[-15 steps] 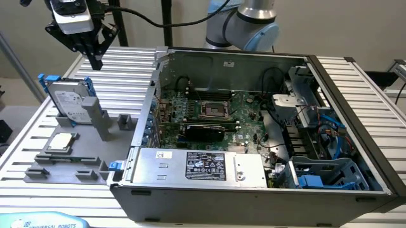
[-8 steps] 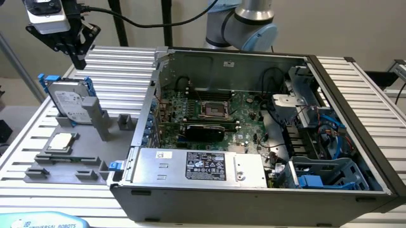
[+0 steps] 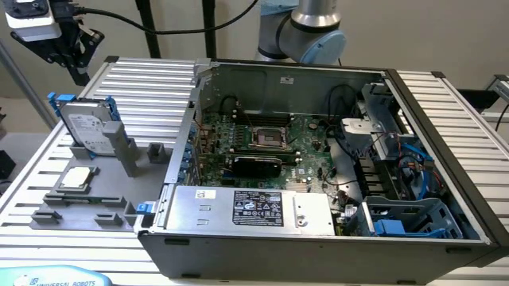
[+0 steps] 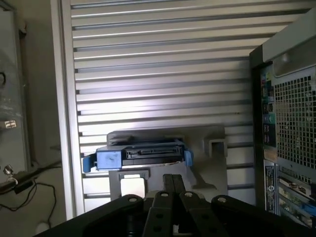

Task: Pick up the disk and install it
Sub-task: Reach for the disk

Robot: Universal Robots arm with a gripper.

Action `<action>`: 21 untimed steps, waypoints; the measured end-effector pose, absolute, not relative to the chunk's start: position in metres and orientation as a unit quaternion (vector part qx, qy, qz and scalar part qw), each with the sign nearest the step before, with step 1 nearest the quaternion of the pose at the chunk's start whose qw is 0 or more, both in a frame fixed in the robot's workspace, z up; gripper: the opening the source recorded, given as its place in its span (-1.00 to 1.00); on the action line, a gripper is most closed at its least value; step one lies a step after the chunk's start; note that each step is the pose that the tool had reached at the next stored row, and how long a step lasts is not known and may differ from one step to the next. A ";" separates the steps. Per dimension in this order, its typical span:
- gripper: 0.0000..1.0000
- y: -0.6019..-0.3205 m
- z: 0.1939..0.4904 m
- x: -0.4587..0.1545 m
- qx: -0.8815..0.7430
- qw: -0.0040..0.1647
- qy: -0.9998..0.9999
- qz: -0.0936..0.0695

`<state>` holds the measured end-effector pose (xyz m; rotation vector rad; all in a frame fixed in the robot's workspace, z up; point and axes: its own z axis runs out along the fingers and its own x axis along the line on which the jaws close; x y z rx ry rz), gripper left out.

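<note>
Hovering with jaws clenched on nothing, hung above the disk [image 3: 86, 128], upright in its grey holder [image 3: 130, 154] by the bench's edge on the exterior view's left. Had grasped nothing yet; left both lifting and fitting into the open computer case [image 3: 318, 247] undone.

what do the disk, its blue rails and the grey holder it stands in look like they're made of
disk: silver-grey metal casing, judging by its dull sheen, with a white label that is likely paper or film.
blue rails: probably moulded plastic; the colour is even and saturated, with a matte finish.
grey holder: looks like matte plastic, perhaps printed; flat uniform grey with no shine.
</note>
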<state>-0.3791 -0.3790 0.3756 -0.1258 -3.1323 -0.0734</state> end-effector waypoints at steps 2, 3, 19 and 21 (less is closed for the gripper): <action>-0.79 -0.377 0.375 -0.387 -0.040 0.003 -0.999 -0.023; -0.79 -0.376 0.375 -0.391 -0.040 0.003 -0.999 -0.023; -0.79 -0.367 0.370 -0.424 -0.022 0.003 -0.999 -0.023; -0.79 -0.366 0.369 -0.427 -0.019 0.003 -1.000 -0.023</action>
